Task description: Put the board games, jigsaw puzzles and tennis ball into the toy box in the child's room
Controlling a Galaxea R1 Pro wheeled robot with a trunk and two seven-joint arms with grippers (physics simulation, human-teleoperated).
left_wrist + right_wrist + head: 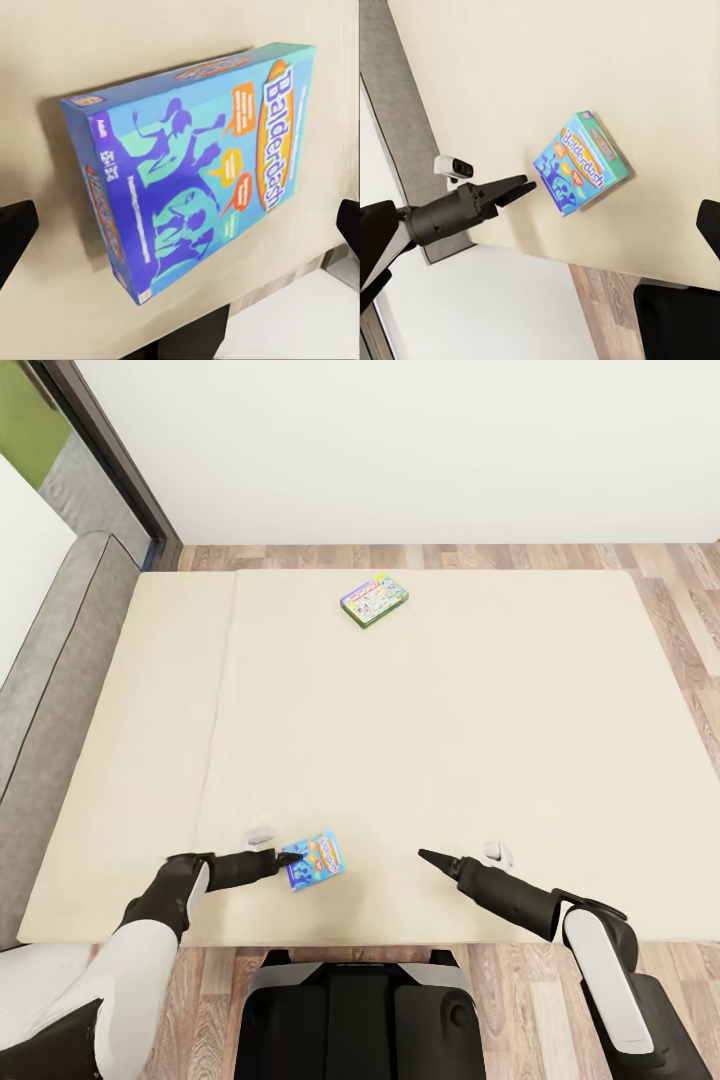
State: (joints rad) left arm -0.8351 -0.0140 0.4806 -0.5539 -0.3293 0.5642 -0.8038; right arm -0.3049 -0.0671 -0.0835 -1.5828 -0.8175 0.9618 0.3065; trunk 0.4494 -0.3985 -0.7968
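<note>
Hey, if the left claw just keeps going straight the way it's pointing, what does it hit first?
Most likely the blue board game. The left claw points across the bed with its tips right at the box's near edge, and the left wrist view has the box centred between the fingers. Whether they touch is unclear.

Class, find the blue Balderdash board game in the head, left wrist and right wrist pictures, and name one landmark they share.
Head view: blue board game low, left of centre, at the left gripper.
Left wrist view: fills the centre.
Right wrist view: right of centre.
Shared landmark: cream bed.
</note>
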